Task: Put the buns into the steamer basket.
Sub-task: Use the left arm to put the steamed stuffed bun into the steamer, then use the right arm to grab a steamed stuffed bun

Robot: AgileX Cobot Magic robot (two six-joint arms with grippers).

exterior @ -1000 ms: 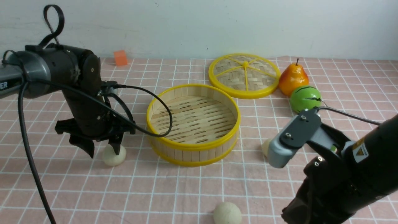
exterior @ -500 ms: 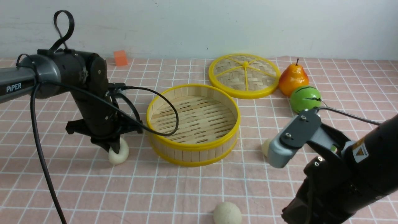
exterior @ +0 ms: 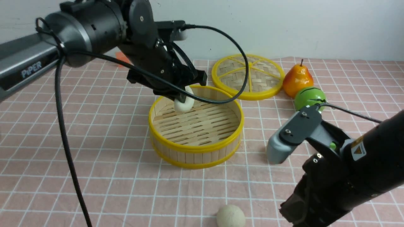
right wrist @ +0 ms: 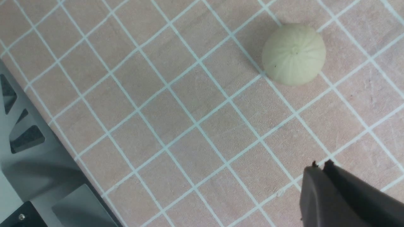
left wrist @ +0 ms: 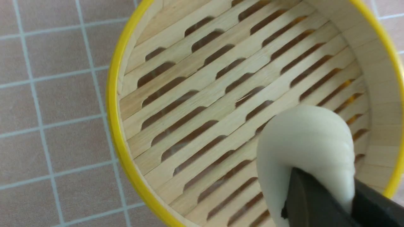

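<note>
So the left gripper [exterior: 180, 98] has a squished white bun [exterior: 184, 104] pinched over the steamer basket [exterior: 196, 145]'s 11 o'clock side, another pleated bun [exterior: 230, 216] sits on the table well in front of the basket, and the right gripper [right wrist: 318, 171]'s closed up.

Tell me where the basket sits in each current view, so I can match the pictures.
Front view: the basket is near the centre, the held bun over its far-left part.
Left wrist view: it fills much of the picture, partly hidden by the held bun.
Right wrist view: not in it.
Shared landmark: the pale grid lines on the table, seen in all three.
</note>
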